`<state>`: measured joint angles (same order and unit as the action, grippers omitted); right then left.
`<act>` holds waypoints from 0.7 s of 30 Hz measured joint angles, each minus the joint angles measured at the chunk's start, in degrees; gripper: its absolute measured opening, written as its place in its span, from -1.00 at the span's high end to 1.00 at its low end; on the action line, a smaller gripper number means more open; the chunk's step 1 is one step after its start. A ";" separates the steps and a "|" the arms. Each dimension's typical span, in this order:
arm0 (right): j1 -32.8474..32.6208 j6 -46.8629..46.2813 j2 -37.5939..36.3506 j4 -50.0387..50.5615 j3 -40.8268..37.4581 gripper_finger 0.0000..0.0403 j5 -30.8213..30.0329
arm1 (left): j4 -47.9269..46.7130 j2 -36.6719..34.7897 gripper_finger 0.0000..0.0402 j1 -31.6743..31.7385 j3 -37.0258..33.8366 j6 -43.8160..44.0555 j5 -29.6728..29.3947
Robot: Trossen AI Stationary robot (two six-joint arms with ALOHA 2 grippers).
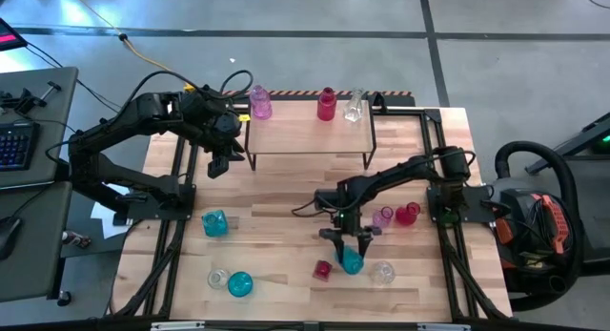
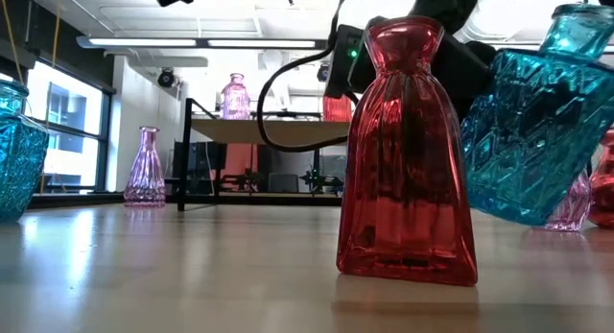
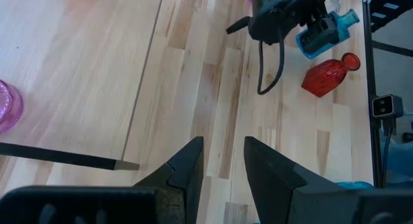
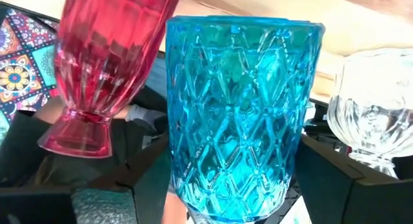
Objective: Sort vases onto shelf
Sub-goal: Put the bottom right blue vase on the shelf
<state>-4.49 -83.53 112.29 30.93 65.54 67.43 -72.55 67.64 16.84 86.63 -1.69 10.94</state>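
Note:
On the shelf at the far middle stand a pink vase, a red vase and a clear vase. My right gripper is shut on a teal diamond-cut vase, near the table's front. Beside it a red vase and a clear vase stand on their bases on the table. My left gripper hangs open and holds nothing, above the table by the shelf's left end. My right gripper pinches the teal vase's patterned body between its two fingers, one on each side. The fingers reach toward the table's near edge, slanting a little downward. The vase is tilted, neck uppermost, and hangs clear of the table.
A pink vase and a red vase stand right of my right gripper. A teal vase, a clear one and another teal one stand at the near left. Bare wood lies between the shelf and these.

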 joint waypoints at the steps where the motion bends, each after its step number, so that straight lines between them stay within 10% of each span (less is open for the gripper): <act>1: 0.01 -0.01 0.00 0.28 0.00 -0.29 0.00 | 0.00 0.00 0.48 -0.02 0.00 0.00 0.02; 21: -2.38 -1.38 0.00 0.69 0.00 -0.35 0.27 | 0.00 0.00 0.48 -0.01 0.00 0.00 0.02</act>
<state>-6.87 -84.90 112.29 31.63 65.54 67.70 -72.55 67.64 16.83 86.63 -1.69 10.96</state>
